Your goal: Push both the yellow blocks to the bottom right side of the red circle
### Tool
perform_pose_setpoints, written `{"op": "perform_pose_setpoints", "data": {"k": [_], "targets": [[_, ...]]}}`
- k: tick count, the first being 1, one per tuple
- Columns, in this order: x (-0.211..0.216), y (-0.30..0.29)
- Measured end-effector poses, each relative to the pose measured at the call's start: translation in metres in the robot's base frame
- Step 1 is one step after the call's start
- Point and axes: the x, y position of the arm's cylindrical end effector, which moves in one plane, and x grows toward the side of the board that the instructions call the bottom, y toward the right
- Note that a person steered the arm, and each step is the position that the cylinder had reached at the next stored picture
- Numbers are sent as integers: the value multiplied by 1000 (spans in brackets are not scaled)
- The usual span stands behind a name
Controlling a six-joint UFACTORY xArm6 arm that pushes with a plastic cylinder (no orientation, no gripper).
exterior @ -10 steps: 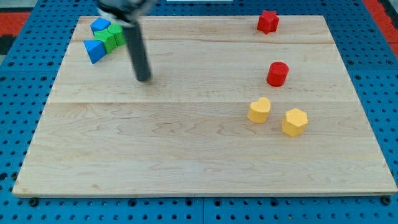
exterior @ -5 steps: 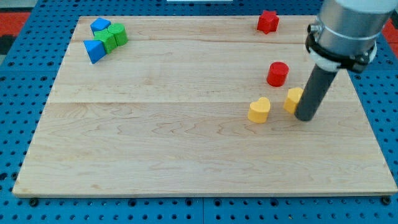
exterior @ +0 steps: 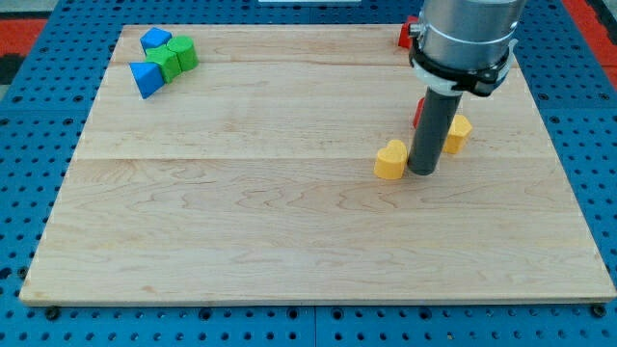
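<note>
Camera view | pale wooden board [exterior: 241, 222], planked grain | my tip [exterior: 422, 171], a plain dark rod without jaws, rests against the yellow heart-shaped block's [exterior: 390, 160] right side | second yellow block [exterior: 459, 133] behind rod, shape unclear | red circle [exterior: 418, 108] mostly hidden | red block [exterior: 405, 35] partly hidden | blue blocks [exterior: 147, 77], green blocks [exterior: 175, 56] clustered top left

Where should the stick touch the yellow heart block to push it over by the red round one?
No grabbing here, only pushing. My tip sits just right of the yellow heart block, the wrong side. I would probably go around and press its left face, pushing toward the view's right, below the red circle, which the rod mostly hides.
</note>
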Motion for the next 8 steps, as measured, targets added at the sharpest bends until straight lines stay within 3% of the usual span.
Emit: {"op": "perform_pose_setpoints", "data": {"k": [1,2,4,5,6,7,8], "targets": [[47,-20],[25,-79],[-41,-4],[-62,-122],[-154,-147],[-236,-96],[-269,-74]]}}
